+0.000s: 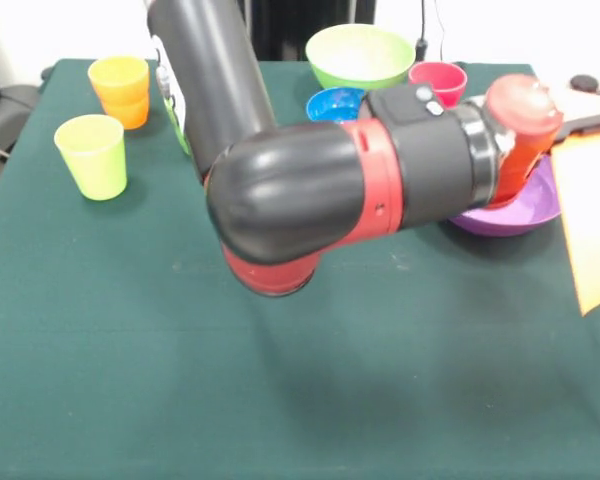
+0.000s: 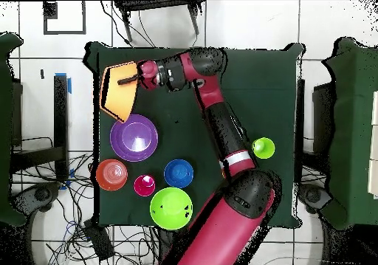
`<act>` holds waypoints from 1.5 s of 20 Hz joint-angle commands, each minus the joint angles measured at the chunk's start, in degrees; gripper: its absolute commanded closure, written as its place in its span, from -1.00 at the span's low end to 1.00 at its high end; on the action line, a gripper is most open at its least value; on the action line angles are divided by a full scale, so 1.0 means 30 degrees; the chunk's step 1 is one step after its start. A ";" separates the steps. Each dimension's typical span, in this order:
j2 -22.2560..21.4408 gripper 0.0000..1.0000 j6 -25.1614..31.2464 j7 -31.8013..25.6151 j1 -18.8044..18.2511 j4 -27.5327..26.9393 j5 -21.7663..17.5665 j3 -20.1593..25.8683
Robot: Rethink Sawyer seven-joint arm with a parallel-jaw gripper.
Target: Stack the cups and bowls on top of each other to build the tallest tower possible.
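Barely begun, by the look of it: no tower yet. Hand [image 2: 133,77] clenched on big orange object [image 2: 117,96], tilted up at the surface corner far from the base, just beside purple bowl [image 2: 133,138]. Still to stack: green bowl [image 1: 360,55], blue bowl [image 1: 335,103], pink cup [image 1: 438,80], red-orange bowl [image 2: 111,174] along base-side edge; orange cup [image 1: 120,90] and lime cup [image 1: 92,155] close together, opposite side. Surface [image 1: 280,400] dark green cloth, mostly bare. Tiled floor [image 2: 244,26], loose cables [image 2: 74,225] around.

green tablecloth [image 1: 130,380] | tiled floor [image 2: 244,26] | cables [image 2: 88,232]
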 commanded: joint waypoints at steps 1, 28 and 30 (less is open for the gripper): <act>0.1465 1.00 0.3326 -0.8289 0.1001 -0.5367 -0.1371 -0.0540; 0.2531 1.00 0.6456 -0.9030 0.1545 -0.7399 -0.1788 -0.0257; 0.2542 1.00 0.6462 -0.9014 0.1513 -0.7385 -0.1795 -0.0266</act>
